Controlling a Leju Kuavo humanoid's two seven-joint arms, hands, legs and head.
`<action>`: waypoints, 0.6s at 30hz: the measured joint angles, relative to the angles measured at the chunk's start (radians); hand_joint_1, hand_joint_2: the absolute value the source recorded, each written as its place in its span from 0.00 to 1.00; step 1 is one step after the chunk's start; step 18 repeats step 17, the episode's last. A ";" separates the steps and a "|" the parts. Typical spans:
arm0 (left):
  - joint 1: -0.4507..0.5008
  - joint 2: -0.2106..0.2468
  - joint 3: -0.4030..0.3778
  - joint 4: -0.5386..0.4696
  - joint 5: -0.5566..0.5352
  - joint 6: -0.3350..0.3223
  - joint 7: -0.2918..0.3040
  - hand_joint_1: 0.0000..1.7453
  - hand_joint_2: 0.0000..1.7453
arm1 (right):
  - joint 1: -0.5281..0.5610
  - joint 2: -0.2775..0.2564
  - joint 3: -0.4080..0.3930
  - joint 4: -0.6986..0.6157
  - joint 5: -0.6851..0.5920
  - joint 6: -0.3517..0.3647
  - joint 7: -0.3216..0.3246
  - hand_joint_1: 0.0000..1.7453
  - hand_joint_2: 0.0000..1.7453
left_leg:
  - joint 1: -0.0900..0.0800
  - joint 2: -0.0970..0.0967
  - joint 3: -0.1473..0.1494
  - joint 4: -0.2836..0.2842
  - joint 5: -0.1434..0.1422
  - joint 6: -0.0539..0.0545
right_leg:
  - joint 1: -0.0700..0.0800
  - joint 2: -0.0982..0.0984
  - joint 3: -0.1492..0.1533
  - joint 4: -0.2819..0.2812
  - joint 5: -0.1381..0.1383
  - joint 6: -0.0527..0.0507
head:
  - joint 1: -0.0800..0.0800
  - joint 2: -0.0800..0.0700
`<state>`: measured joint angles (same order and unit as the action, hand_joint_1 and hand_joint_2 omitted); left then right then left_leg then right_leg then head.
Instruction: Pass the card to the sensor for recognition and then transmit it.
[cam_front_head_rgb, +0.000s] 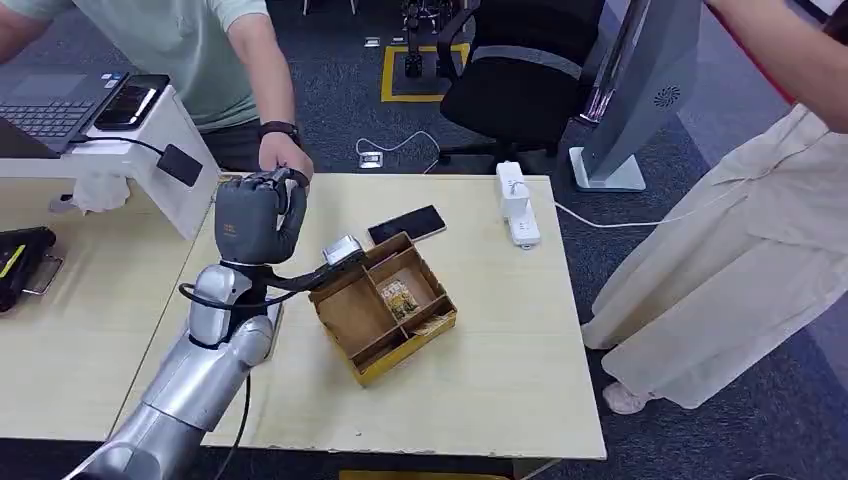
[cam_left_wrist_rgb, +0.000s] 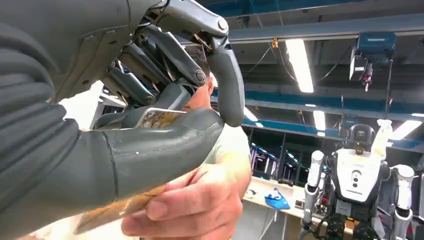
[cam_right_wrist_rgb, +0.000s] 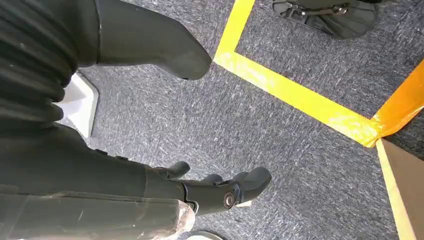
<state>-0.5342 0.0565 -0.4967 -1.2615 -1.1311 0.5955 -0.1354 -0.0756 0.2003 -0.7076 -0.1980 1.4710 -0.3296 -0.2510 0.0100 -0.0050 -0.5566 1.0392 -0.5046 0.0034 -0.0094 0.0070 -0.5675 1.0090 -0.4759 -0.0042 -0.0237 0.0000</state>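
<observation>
A thin card (cam_left_wrist_rgb: 150, 118) with a worn, brown and yellowish printed face is pinched between the thick grey thumb (cam_left_wrist_rgb: 165, 145) and the darker fingers (cam_left_wrist_rgb: 175, 55) of the left hand (cam_front_head_rgb: 255, 215). One pale edge is seen just above the thumb, under the curled fingers; the opposite end (cam_left_wrist_rgb: 115, 210) juts out below the thumb, where it is touched by a person's hand (cam_left_wrist_rgb: 200, 200). The card is held tilted, not flat. In the head view the card itself is hidden behind the raised hand. A white sensor stand (cam_front_head_rgb: 165, 140) is set just beside the fingers, to their left.
</observation>
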 joint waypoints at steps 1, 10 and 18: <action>0.000 0.000 0.000 0.000 0.000 0.000 0.000 1.00 1.00 | 0.000 0.000 0.000 0.000 0.000 0.000 0.000 0.00 1.00 | 0.000 0.000 0.000 0.000 0.000 0.000 | 0.000 0.000 0.000 0.000 0.000 0.000 | 0.000 0.000; 0.000 0.000 0.000 0.000 0.000 0.000 0.000 1.00 1.00 | 0.000 0.000 0.002 0.000 0.000 0.000 0.000 0.00 1.00 | 0.000 0.000 0.000 0.000 0.000 0.000 | 0.000 0.000 0.000 0.000 0.000 0.000 | 0.000 0.000; 0.000 0.000 0.000 0.000 0.000 0.000 0.000 1.00 1.00 | 0.000 0.000 0.006 0.000 0.000 0.000 0.000 0.00 1.00 | 0.000 0.000 0.000 0.000 0.000 0.000 | 0.000 0.000 0.000 0.000 0.000 0.000 | 0.000 0.000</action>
